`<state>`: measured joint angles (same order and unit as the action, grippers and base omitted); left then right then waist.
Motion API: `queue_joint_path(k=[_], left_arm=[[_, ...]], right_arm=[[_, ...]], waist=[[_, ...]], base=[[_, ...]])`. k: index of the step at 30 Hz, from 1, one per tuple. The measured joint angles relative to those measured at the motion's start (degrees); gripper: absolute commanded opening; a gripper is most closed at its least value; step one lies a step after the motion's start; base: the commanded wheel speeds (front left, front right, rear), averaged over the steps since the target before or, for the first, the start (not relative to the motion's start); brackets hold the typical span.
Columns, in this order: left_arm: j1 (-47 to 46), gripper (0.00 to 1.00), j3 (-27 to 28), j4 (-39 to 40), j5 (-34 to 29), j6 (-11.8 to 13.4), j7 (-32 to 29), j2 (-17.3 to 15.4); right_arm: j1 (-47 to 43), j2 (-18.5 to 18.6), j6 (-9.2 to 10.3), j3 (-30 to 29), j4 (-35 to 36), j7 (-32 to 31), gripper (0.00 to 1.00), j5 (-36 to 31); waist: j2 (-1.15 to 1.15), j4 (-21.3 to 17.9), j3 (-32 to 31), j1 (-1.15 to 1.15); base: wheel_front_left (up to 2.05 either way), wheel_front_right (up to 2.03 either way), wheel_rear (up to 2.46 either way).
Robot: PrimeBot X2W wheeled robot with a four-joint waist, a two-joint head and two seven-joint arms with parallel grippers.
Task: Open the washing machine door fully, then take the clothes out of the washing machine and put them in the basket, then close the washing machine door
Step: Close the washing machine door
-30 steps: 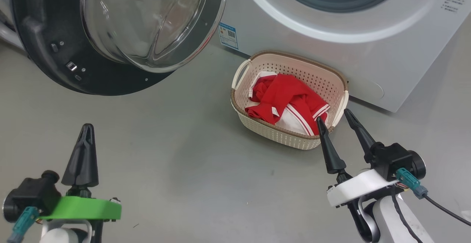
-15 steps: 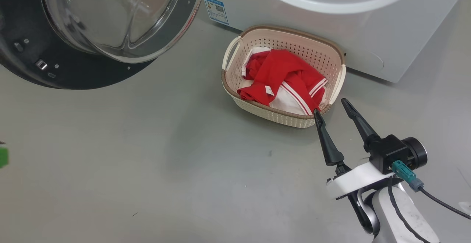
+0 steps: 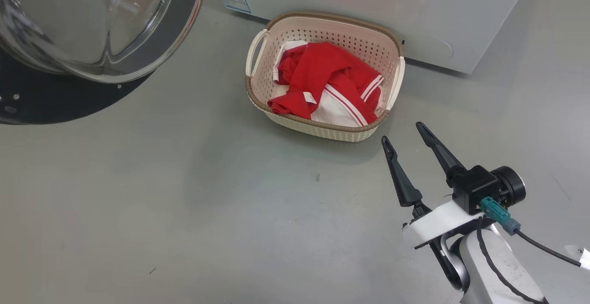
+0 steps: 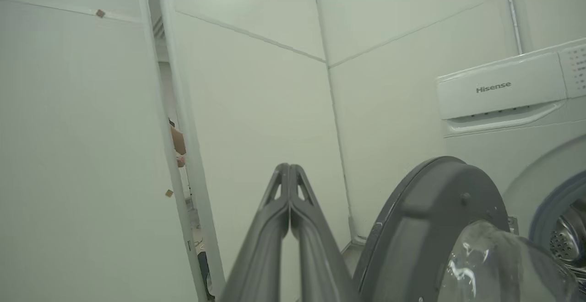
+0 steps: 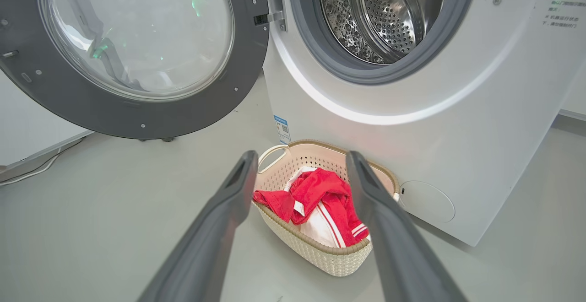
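Red clothes (image 3: 322,78) lie in the basket (image 3: 318,133) on the floor (image 3: 184,202), with the washing machine door (image 5: 137,119) swung wide open.
The basket sits just in front of the washing machine (image 5: 458,132), below its drum opening (image 5: 380,18). The right end effector (image 3: 402,132) hangs near the basket's closest corner, its two fingers spread apart and holding nothing. The left end effector (image 4: 289,169) is raised near the door's edge, fingers pressed together, empty.

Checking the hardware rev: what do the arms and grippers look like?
Right gripper: two long, tapered black fingers, black motor housing, white mount plate, teal connector with black cable, pale grey forearm. Left gripper: same long dark fingers, slotted near the tips.
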<state>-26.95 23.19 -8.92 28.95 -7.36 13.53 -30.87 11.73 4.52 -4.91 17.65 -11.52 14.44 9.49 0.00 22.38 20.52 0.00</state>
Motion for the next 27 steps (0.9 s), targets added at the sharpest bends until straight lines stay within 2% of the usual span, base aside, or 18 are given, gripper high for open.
queue_joint_path(k=[4,7,12,16,22,27], left_arm=[[-3.8,0.00,5.5,-8.4,6.9,0.0,-4.0,-0.1],[-6.7,0.00,8.7,-15.3,13.6,0.1,-9.3,0.3],[-12.3,0.00,13.6,-24.0,21.9,3.5,-15.7,1.8],[-18.4,0.00,20.3,-29.9,30.5,7.9,-20.2,2.4],[-24.0,0.00,24.3,-35.1,35.5,12.0,-25.0,2.5],[-25.4,0.00,24.1,-38.5,36.5,12.7,-28.4,1.6]], right_arm=[[0.6,-0.1,0.00,0.0,-0.1,0.0,1.00,0.0],[0.8,-0.1,0.00,0.0,-0.1,0.0,1.00,0.0],[1.0,-0.2,0.01,-0.1,-0.2,0.0,1.00,0.0],[1.5,-0.3,0.01,0.1,-0.2,0.0,1.00,0.0],[2.0,-0.3,0.04,0.1,-0.2,0.0,1.00,0.0],[2.0,-0.4,0.10,0.0,-0.2,0.0,1.00,0.0]], waist=[[0.00,-1.7,0.0,0.00],[0.00,-2.8,0.1,0.00],[0.00,-4.3,0.3,0.00],[0.00,-5.2,0.5,0.00],[0.00,-6.1,1.0,0.00],[0.00,-6.4,1.3,0.00]], base=[[0.00,0.00,0.00],[0.00,0.00,0.00],[0.00,0.00,0.00],[0.00,0.00,0.00],[0.00,0.00,0.00],[0.00,0.00,0.00]])
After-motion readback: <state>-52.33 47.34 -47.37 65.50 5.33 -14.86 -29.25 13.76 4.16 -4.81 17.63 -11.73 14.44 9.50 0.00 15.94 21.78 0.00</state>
